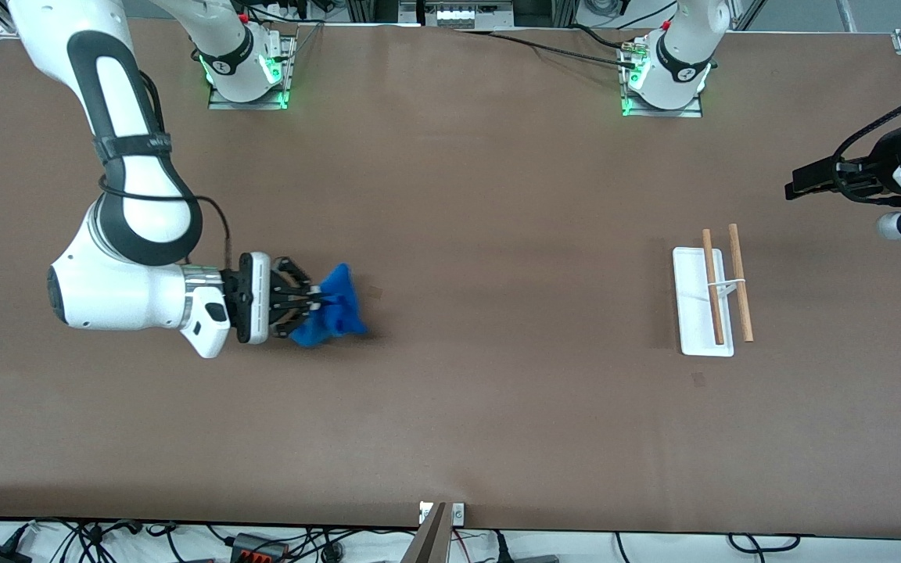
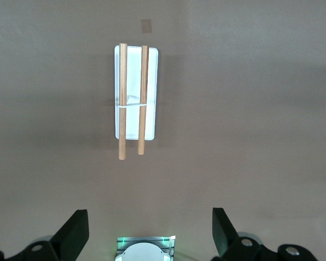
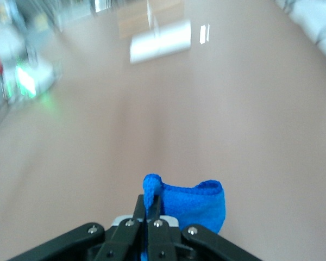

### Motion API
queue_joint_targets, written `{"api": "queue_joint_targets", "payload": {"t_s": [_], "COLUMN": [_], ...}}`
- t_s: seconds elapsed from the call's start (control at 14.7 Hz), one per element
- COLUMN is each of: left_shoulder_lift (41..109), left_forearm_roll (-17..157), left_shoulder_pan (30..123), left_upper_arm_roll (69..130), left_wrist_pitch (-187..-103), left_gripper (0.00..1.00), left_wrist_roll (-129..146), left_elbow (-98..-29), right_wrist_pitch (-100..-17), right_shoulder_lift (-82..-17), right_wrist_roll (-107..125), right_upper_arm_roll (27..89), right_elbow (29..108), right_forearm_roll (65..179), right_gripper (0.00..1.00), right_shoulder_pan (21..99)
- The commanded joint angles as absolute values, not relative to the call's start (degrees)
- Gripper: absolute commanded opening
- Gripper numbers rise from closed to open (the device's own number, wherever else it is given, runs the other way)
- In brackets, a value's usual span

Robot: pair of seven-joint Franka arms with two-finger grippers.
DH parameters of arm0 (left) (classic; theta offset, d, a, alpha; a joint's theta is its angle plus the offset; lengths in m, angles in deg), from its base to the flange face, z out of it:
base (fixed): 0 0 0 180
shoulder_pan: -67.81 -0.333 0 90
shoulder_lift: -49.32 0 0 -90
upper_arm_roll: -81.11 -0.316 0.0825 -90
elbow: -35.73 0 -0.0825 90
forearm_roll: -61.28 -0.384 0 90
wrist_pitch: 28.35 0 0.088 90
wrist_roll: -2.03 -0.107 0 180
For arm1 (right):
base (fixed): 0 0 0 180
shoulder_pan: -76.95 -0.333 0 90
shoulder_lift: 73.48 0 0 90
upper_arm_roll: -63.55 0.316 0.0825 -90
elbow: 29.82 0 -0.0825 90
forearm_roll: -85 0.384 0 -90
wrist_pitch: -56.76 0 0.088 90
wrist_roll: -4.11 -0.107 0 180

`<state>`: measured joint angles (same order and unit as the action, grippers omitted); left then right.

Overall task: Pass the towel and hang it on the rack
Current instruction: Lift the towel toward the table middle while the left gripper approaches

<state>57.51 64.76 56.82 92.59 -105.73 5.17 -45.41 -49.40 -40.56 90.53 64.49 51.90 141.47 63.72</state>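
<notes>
While your right gripper sits at the right arm's end of the table, its fingers are clenched on a bunched edge of the blue towel; the rest of the cloth pokes out past the fingertips toward the table's middle. You can see in the right wrist view that the towel folds up just ahead of the pinched jaws, whether it touches the brown table can't be told. Your rack stands well apart from that gripper, at the left arm's end: white flat base, two wooden rods side by side above it, nothing on them. Your left gripper waits up high at the table's edge, the rack near it, jaws spread wide and released, holding nothing.
</notes>
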Motion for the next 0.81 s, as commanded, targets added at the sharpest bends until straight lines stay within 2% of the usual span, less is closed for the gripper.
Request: {"api": "queue_joint_targets", "payload": {"t_s": [0.0, 0.27, 0.75], "left_shoulder_lift": [58.0, 58.3, 65.6], "left_forearm_roll": [65.5, 65.3, 71.8], "left_shoulder_pan": [56.2, 56.3, 56.0], "left_upper_arm_roll": [92.5, 92.5, 92.5], "left_wrist_pitch": [-104.5, -104.0, -103.8], "left_gripper": [1.0, 1.0, 1.0], "left_wrist_roll": [4.3, 3.6, -6.2], "left_elbow": [-44.0, -44.7, -44.2], "right_wrist_pitch": [-49.6, -54.1, -54.8], "right_shoulder_lift": [-39.5, -39.6, -37.6], "right_wrist_roll": [77.6, 59.9, 59.4], "right_upper_arm_roll": [66.3, 66.3, 66.3], "right_elbow": [43.4, 35.1, 35.1], "right_forearm_roll": [149.7, 155.5, 158.9], "right_gripper": [0.0, 0.0, 0.0], "right_shoulder_pan": [60.9, 55.2, 51.7]}}
